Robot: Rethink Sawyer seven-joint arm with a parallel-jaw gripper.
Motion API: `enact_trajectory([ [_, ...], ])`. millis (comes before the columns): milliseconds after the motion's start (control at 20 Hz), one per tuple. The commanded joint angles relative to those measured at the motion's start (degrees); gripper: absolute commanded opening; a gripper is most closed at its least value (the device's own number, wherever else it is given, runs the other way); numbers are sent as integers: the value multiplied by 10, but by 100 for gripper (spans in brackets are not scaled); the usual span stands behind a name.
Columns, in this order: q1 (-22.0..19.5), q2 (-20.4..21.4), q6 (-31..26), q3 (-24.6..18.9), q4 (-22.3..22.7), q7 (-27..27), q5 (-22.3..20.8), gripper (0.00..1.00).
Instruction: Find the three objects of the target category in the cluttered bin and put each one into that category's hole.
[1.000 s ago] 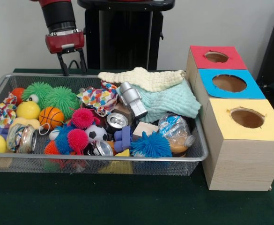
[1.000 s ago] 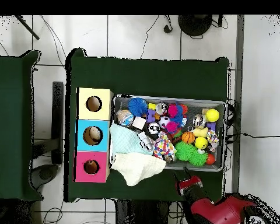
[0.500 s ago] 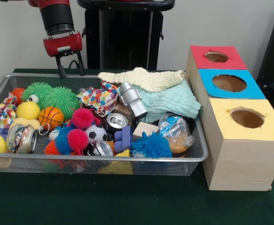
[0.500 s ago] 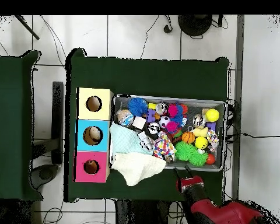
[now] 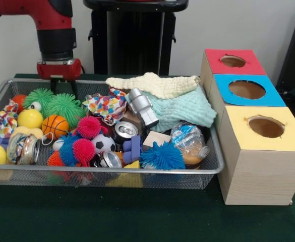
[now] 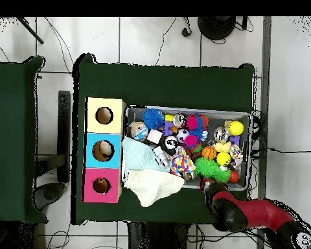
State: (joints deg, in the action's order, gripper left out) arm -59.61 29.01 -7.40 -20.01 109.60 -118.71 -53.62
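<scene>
Both views: gripper (image 5: 62, 86) under red arm (image 6: 249, 213), bin-edge.

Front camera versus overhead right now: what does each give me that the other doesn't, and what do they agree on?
Only the front view shows the wooden side walls of the box row and the wire mesh bin's near wall.

Only the overhead view shows the whole green table, the tiled floor and cables around it, and something lying inside the blue-topped box's hole.

Both show the red and black arm's gripper at the bin's edge by the green spiky balls; it is open. Both also show the cream cloth draped over the bin's rim toward the boxes.
</scene>
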Motion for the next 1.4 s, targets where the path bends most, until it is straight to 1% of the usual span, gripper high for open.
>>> enact_trajectory([
  [50, 6, -18, -196, -74, -98, 133, 69, 100],
  [350, 2, 3, -229, -101, -105, 127, 74, 100],
  [550, 2, 22, -244, -109, -98, 120, 78, 100],
  [700, 1, 39, -257, -113, -90, 121, 91, 100],
  [1000, -3, 86, -266, -125, -67, 114, 121, 100],
  [1250, -14, 122, -286, -143, -49, 123, 150, 100],
  [1400, -10, 154, -299, -143, -40, 120, 164, 100],
])
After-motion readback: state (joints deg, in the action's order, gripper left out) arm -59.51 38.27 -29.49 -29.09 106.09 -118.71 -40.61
